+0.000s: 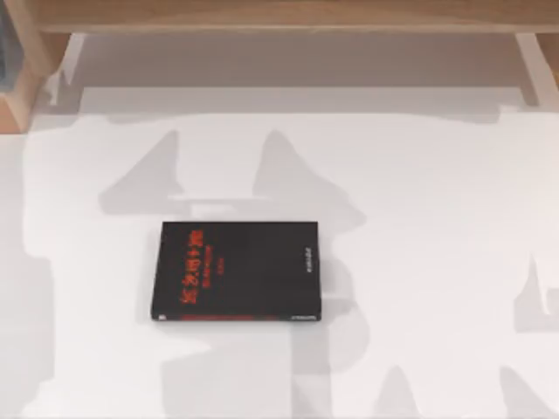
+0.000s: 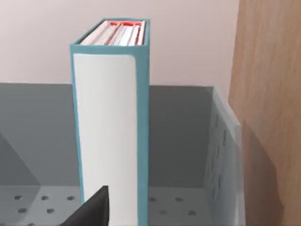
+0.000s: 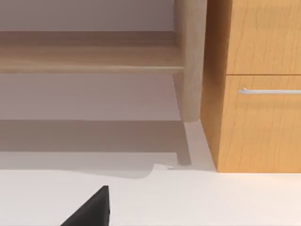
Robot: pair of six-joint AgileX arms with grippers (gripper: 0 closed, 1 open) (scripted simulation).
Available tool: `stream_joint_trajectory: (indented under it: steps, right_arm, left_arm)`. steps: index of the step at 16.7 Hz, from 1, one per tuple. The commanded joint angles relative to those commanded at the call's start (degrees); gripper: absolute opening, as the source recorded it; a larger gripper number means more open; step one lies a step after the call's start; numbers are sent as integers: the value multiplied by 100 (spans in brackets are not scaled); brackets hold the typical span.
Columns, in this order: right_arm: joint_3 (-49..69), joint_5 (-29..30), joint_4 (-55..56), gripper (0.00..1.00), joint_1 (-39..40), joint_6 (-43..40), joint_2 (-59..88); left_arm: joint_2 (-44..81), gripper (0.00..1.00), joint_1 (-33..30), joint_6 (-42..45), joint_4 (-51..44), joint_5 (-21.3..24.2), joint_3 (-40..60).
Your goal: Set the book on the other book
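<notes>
Because it stands upright on end in a grey bin [image 2: 221, 141], the blue book [image 2: 112, 132] offers its broad white-panelled face and narrow cyan edges for a side grasp; white and red pages show at its top. Bin: thin grey walls, perforated floor, beside a wood-grain panel [image 2: 268, 94].
Black book [image 1: 238, 271]: flat on the white worktop [image 1: 419, 262], matte cover, red lettering, red strip along its near edge; level top, judged a fit landing place.
Left hand [image 2: 91, 209]: low before the blue book, not gripping it; whether open or closed, cannot tell.
Right hand [image 3: 91, 209]: parked over the worktop near a wooden cabinet [image 3: 254, 84]; state likewise unclear.
</notes>
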Motion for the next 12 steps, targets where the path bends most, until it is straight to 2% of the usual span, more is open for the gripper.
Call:
stream_joint_trajectory:
  steps: [3, 6, 12]
  right_arm:
    - [0, 0, 0, 100, 0, 0, 0]
    - [0, 0, 0, 100, 0, 0, 0]
    - [0, 0, 0, 100, 0, 0, 0]
  left_arm:
    - [1267, 100, 199, 2, 364, 224, 819]
    - [2004, 100, 323, 3, 590, 363, 1326]
    - [2191, 100, 356, 4, 650, 400, 1459]
